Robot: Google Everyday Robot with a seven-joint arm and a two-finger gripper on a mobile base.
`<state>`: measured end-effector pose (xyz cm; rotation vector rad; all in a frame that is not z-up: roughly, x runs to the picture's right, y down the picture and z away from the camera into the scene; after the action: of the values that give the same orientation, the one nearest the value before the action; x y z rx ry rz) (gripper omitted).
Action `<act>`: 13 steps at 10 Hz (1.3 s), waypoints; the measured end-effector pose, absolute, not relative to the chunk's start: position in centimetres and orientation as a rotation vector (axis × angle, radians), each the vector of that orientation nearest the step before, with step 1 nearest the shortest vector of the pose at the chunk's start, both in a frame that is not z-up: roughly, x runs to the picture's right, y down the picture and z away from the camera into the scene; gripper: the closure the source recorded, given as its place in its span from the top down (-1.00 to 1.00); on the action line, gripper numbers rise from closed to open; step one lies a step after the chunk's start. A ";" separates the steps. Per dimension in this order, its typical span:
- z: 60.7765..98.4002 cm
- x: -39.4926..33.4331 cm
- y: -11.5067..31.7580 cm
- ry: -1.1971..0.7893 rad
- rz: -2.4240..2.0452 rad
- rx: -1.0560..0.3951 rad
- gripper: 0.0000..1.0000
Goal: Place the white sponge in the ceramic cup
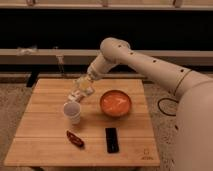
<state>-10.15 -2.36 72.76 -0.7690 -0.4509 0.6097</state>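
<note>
Sponge is toward the back of the bench, just behind and right of the cup and near it. My end effector is right at the sponge with fingers closed. It overlaps the sponge, so I can't tell whether I hold it, or whether it is lifted or lying on the wood.

Step, by my read: pick-up or transport, depending on the grip, and the cup looks empty. If there is no grip, the next move calls for opening the fingers, straddling the sponge, closing and lifting. Once it is held and lifted, next comes a short carry forward-left over the cup mouth and a release. The sponge looks about as wide as the cup, so the drop needs centring.

Bowl is to the right, near but apart from the path. Red item and black bar lie at the front, well apart. The left side and front-left of the bench give open wood. The back edge is close behind the sponge.
</note>
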 end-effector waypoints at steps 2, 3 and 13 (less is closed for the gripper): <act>72.8 -10.2 -2.4 -0.451 0.610 -0.769 -0.81; 72.8 -10.2 -2.3 -0.451 0.609 -0.770 -0.81; 72.6 -15.4 1.5 -0.560 0.510 -0.809 -0.81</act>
<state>-15.39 1.51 72.59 -0.8091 -0.5602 0.5096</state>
